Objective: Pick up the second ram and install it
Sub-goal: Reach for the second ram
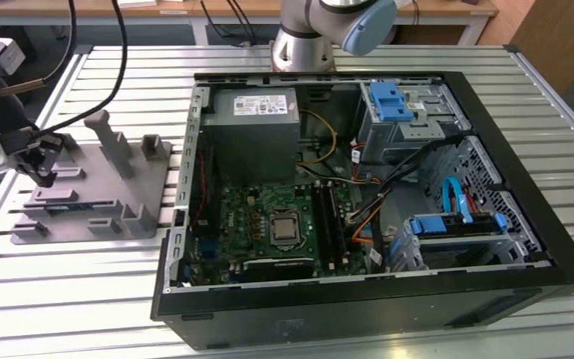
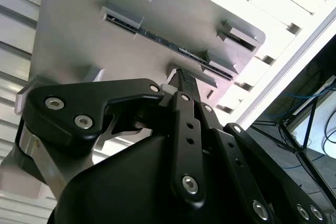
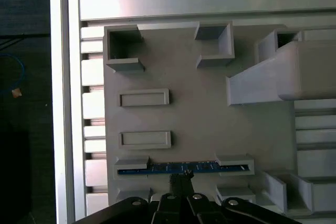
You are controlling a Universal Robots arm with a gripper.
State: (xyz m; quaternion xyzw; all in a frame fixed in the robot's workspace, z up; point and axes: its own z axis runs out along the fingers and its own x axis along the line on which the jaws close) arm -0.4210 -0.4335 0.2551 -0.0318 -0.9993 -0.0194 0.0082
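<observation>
In the exterior view, the tool [image 1: 44,177] hangs over the near end of the grey moulded tray [image 1: 117,202], which lies flat on the slatted desk [image 1: 68,299] to the exterior view's left of the open computer case [image 1: 367,303]. The second ram [image 1: 78,205] stands on edge in a slot of that tray, just below the tool. The black memory sockets [image 1: 324,217] on the motherboard are well apart from it. The pick is therefore not yet made.

In the second wrist view, the tool [image 2: 182,75] looks narrow, with its fingers [image 2: 184,80] drawn close together and nothing between them. Its tip is just beside the ram [image 2: 157,39], which runs edge-up between 2 pairs of tray [image 2: 79,40] blocks.

In the first wrist view, the dark-blue ram [image 3: 173,168] shows as a thin line across the tray [image 3: 199,119], and the tool [image 3: 181,179] sits beside it near the middle of its length. That centring seems right and worth holding. A grip off to 1 end would likely tip the strip and bind it in the slot. The jaws probably need just enough gap to straddle the board's thin edge squarely, 1 pad on each face, clear of the tray blocks. The lift should be straight out of the slot.
</observation>
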